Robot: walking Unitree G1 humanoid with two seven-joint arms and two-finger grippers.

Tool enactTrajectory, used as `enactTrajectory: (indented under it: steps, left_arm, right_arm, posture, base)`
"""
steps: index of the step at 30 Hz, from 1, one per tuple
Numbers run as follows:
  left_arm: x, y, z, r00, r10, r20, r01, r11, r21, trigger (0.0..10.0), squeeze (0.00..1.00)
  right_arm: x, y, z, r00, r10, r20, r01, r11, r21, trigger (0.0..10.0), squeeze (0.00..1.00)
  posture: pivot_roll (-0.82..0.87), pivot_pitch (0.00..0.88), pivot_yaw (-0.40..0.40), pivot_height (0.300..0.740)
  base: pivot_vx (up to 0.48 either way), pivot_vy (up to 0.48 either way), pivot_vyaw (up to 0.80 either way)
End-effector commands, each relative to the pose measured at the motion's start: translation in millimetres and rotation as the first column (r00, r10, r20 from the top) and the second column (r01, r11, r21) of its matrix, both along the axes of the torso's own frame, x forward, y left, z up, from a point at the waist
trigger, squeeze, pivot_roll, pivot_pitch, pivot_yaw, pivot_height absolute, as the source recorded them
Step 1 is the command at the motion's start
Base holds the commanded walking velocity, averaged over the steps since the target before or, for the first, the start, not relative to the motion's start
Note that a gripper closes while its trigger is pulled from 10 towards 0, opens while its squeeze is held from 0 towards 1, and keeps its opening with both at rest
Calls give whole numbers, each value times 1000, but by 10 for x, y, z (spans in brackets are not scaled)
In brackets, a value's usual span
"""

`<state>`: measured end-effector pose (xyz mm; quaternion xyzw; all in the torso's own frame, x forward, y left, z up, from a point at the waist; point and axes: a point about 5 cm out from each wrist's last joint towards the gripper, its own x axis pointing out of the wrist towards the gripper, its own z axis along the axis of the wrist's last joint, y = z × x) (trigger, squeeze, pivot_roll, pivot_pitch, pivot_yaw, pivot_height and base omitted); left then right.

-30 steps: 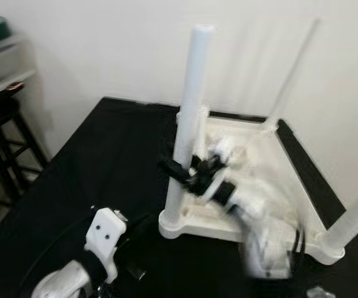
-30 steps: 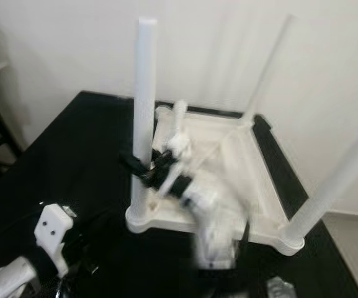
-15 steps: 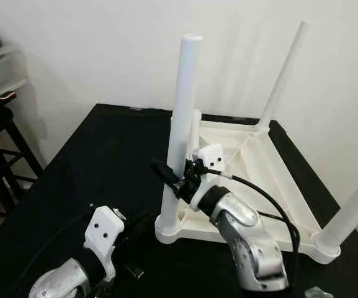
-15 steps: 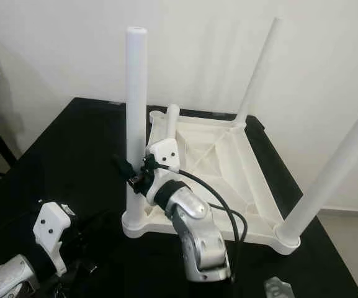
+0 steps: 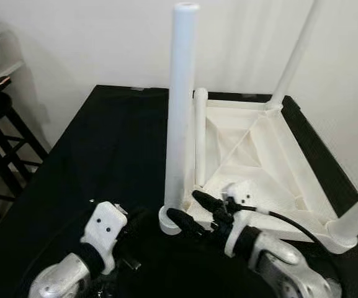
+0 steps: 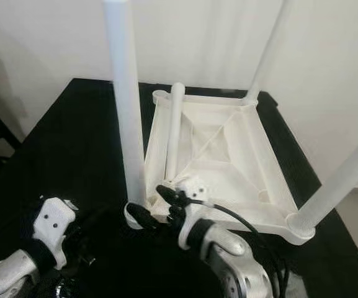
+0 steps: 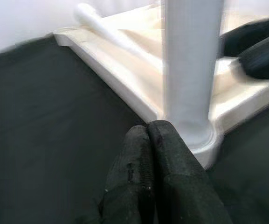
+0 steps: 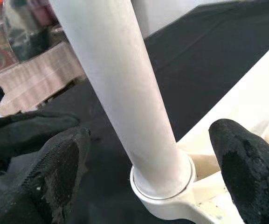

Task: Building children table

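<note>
The right gripper (image 5: 193,212) has dropped from partway up the near leg (image 5: 180,112) to its foot, fingers spread wide with the leg's base between them, gripping nothing. The upturned table (image 5: 253,149) lies on the black surface (image 5: 104,149). The left gripper (image 7: 149,135), fingers pressed together and empty, points at that same corner.
</note>
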<state>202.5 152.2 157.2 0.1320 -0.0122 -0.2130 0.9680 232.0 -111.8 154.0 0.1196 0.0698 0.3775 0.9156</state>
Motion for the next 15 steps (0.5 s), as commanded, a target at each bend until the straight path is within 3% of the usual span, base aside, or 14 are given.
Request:
enactTrajectory:
  steps: [1, 2, 3, 4, 13, 15]
  left_arm:
    - [-4, 66, 23, 996, 79, 30, -80, 996, 34, 10000, 0]
    - [0, 72, 26, 995, 98, 34, -99, 995, 32, 10000, 0]
    - [0, 72, 26, 995, 98, 34, -99, 995, 32, 10000, 0]
    - [4, 67, 23, 993, 116, 30, -116, 993, 18, 10000, 0]
    - [88, 33, 37, 980, 197, 30, -195, 979, -62, 10000, 0]
    - [109, 12, 57, 978, 205, 46, -201, 976, -79, 10000, 0]
  right_arm:
    - [-15, -75, 28, 999, -42, 12, 42, 999, 25, 10000, 1000]
    - [-25, -101, 31, 999, -50, 16, 50, 998, 24, 10000, 357]
    - [-25, -101, 31, 999, -50, 16, 50, 998, 24, 10000, 357]
    - [-48, -119, 34, 999, -43, 25, 43, 999, 20, 10000, 0]
    - [-103, -147, 33, 998, 41, 47, -42, 999, 25, 10000, 0]
    - [-140, -122, 37, 993, 105, 58, -107, 994, 36, 10000, 0]
  posture:
    - [55, 54, -77, 740]
    - [54, 53, -81, 740]
    - [54, 53, -81, 740]
    - [45, 48, -86, 740]
    - [17, 37, -98, 740]
    - [12, 37, -94, 740]
  base:
    - [0, 0, 0]
    - [0, 0, 0]
    - [0, 0, 0]
    - [0, 0, 0]
    - [0, 0, 0]
    - [0, 0, 0]
